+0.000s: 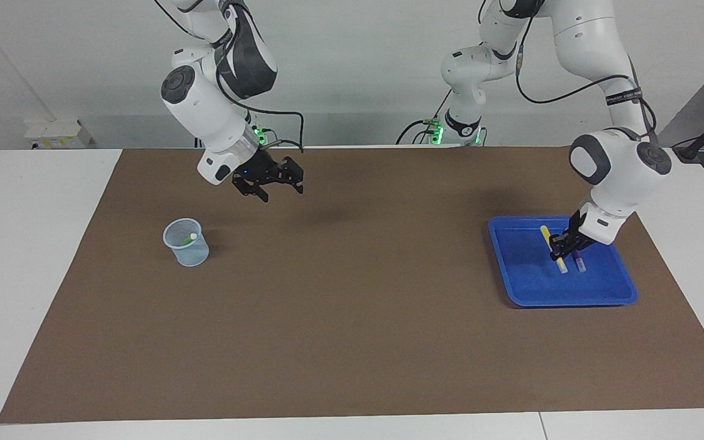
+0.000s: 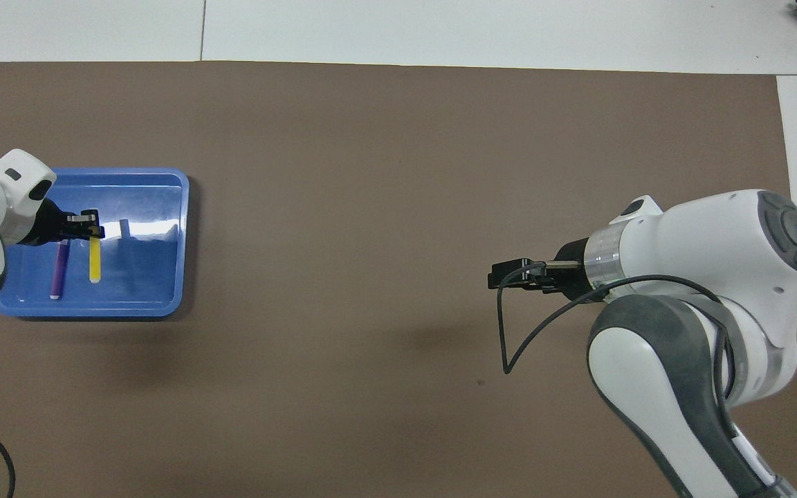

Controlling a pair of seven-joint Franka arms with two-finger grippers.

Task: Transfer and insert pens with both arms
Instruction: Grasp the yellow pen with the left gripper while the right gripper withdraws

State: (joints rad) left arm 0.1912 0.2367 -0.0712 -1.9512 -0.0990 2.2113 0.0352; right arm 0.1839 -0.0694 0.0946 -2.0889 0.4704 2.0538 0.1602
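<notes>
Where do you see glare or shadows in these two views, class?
Overhead view: a white streak of glare lies across the floor of the blue tray, and a soft dark patch of shadow lies on the brown mat under the right gripper. Facing view: no glare on the tray; a faint shadow lies on the mat below the same gripper.

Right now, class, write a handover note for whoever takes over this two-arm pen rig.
Left gripper: shut on the yellow pen in the blue tray.
Right gripper: open and empty, over the brown mat, near the cup.
Done: the green pen is in the cup.
Left: pass the yellow pen across and insert it, then the purple pen lying in the tray.
</notes>
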